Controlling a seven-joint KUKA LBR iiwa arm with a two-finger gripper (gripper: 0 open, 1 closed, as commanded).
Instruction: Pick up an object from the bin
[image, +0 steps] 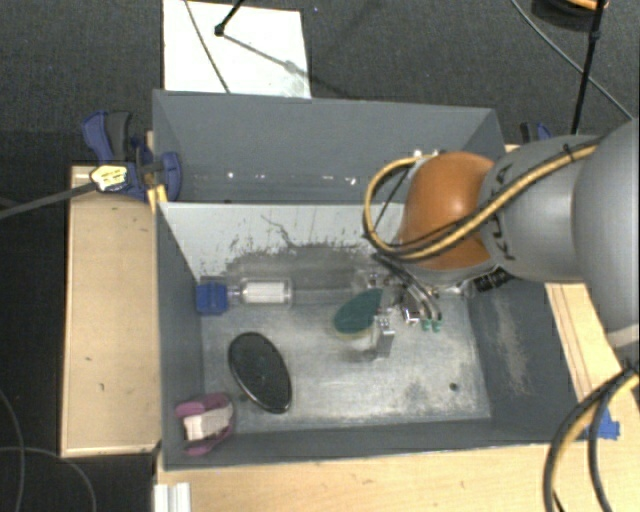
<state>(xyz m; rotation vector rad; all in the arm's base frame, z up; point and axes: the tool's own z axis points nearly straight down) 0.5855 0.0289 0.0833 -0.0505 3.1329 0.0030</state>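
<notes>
My gripper (386, 336) hangs low over the middle of the bin, just under the arm's orange cover. A teal green rounded thing (354, 314) lies right against the gripper's left side; whether they touch I cannot tell. Further left, a clear bottle with a blue cap (243, 294) lies on its side near the back wall.
A black oval disc (260, 372) lies at the front left. A purple and pink thing (206, 419) sits in the front left corner. The arm and its cables cover the bin's back right part.
</notes>
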